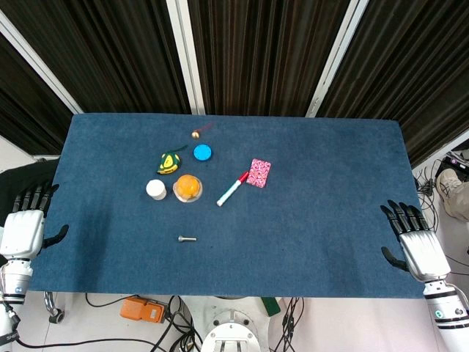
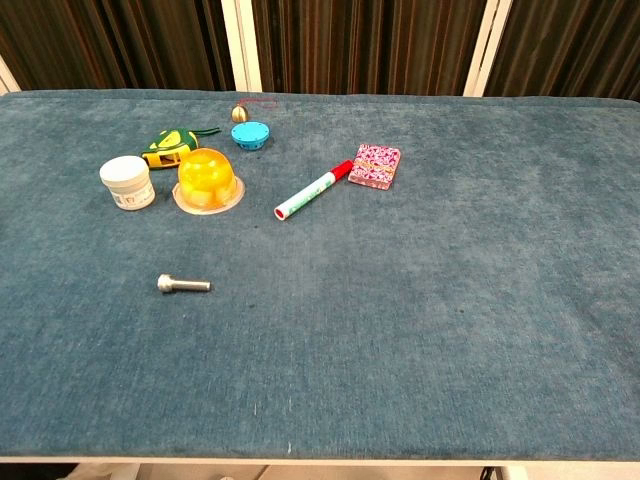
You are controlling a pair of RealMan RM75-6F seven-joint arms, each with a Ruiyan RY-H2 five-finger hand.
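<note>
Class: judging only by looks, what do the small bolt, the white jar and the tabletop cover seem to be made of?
Bolt: probably metal, since it is silvery and glinting. White jar: likely plastic, though glazed ceramic is possible, with a smooth, matte, opaque surface. Tabletop cover: fabric such as felt or short-pile carpet, blue with a fuzzy, mottled nap.

The chest view shows neither hand; both lie outside its frame. In the head view, the left hand is partly cut off by the picture's edge. The print on the white jar is too small to read, and the small gold object is possibly a bell.
</note>
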